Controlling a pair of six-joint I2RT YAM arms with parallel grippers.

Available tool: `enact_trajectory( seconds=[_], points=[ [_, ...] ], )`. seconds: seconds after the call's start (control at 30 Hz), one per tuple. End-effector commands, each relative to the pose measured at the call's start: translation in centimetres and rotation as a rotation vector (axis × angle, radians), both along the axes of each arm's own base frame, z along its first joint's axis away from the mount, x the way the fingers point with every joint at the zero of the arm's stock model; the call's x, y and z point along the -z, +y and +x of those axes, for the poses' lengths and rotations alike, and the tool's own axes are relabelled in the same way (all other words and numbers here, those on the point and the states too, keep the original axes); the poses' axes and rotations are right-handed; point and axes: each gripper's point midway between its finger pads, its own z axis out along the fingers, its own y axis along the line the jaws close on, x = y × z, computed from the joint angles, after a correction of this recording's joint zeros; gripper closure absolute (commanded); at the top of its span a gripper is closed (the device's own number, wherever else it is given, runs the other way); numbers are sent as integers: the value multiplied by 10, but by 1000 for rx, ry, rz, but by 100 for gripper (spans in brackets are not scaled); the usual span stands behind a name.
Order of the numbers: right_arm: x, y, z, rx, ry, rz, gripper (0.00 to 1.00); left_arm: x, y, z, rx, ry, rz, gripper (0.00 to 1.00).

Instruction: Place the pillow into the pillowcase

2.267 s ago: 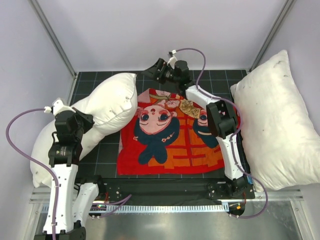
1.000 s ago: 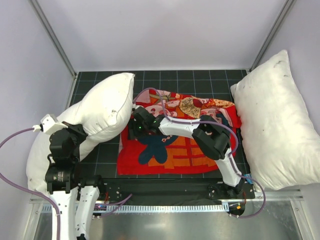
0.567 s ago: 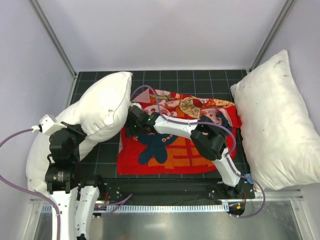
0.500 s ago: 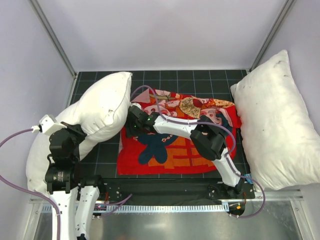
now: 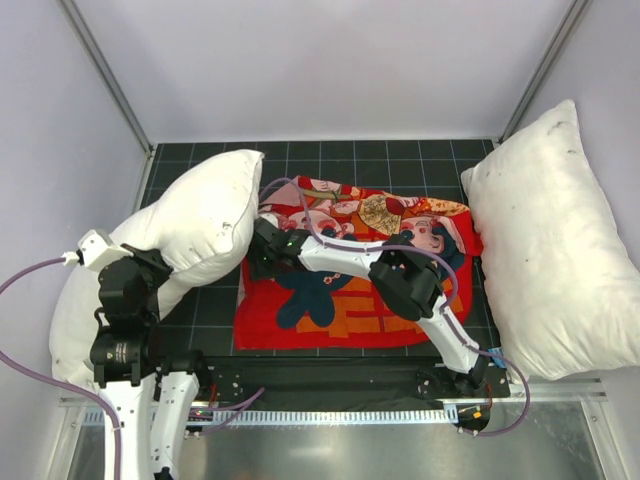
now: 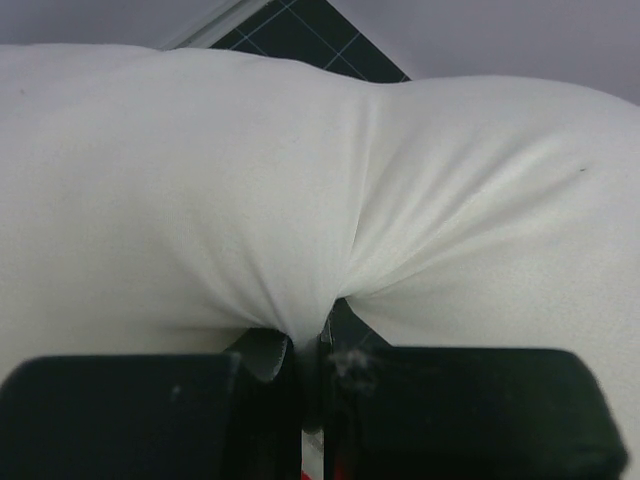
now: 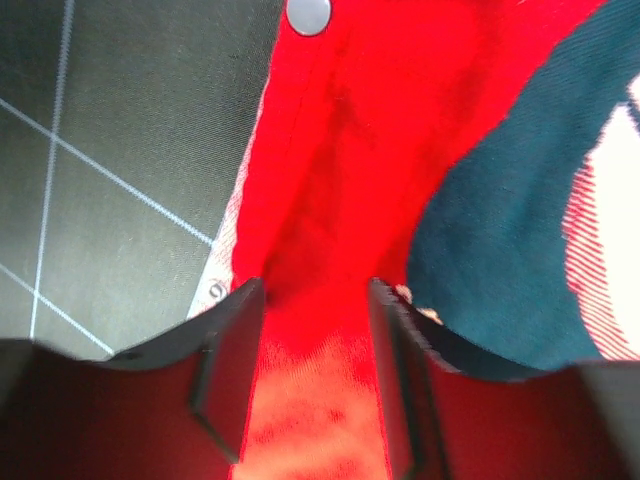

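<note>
Enclosure: pale grey walls (image 5: 330, 60) on three sides. Floor: black gridded mat (image 5: 215, 300), with a brushed metal table edge (image 5: 330, 450) nearest.

Larger white pillow (image 5: 555, 240) leans at the right wall.

The pillow (image 5: 205, 215) is at the left, bunched. Left gripper (image 6: 310, 360) fingers are pinched together on a fold of it.

The pillowcase (image 5: 330, 320) lies mid-mat between the two pillows, its far edge rumpled.

Right gripper (image 7: 315, 300) has its fingers apart, straddling the red left hem near a metal snap (image 7: 308, 14).
</note>
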Motion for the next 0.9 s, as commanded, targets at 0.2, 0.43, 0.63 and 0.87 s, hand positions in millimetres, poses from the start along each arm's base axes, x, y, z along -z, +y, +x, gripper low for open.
enact_trajectory(
  seconds=[0.2,0.43,0.63,0.87],
  points=[
    [-6,20,-14,-20,3,51,96,-18,20,-7,-103,-66,51,100],
    [-51,-45,-7,97,-83,49,96,-9,3,11,5,-54,30,99],
    [-72,-117,-20,173,-85,116,96,4,-9,25,78,5,0,100],
    [-64,-198,-20,272,-55,139,96,26,-32,37,208,44,-42,100]
  ],
)
